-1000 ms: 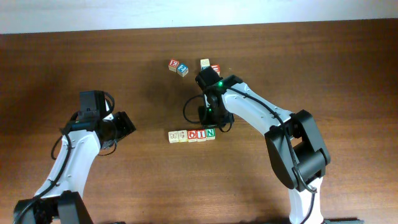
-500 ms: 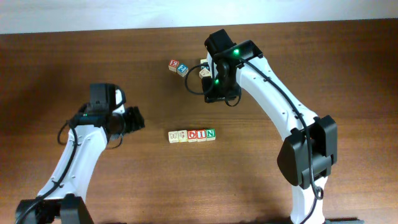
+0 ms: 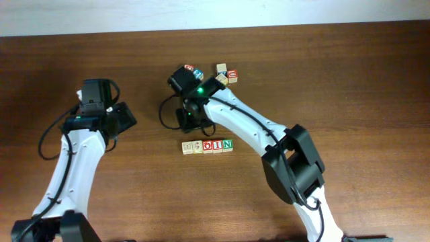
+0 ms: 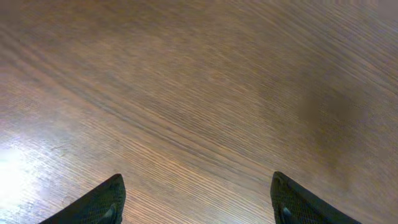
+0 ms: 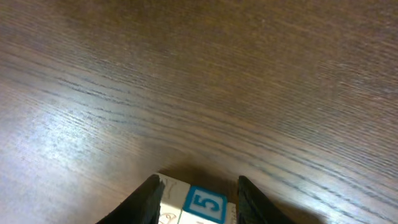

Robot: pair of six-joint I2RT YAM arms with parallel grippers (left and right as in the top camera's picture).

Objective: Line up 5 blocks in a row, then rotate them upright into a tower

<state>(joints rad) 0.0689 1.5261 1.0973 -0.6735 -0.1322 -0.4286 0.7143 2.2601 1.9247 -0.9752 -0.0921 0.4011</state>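
Brown wood-grain bench (image 3: 349, 81) seen from overhead: some of the blocks (image 3: 207, 146) lie mid-bench in a touching row of five, the right three reading O, I, N. The left hand (image 3: 126, 115) hangs well off to their left, and the right hand (image 3: 190, 122) is near the row's left end. Left wrist view: fingers spread wide over bare wood, holding nothing. Right wrist view: fingers part-way apart flank a cube (image 5: 205, 204) marked with a blue 5; whether they grip it I cannot tell

overhead straight down on whole table (image 3: 349, 74), wrist cameras low past my fingers (image 4: 102, 202), right one shares blue block (image 5: 206, 204)
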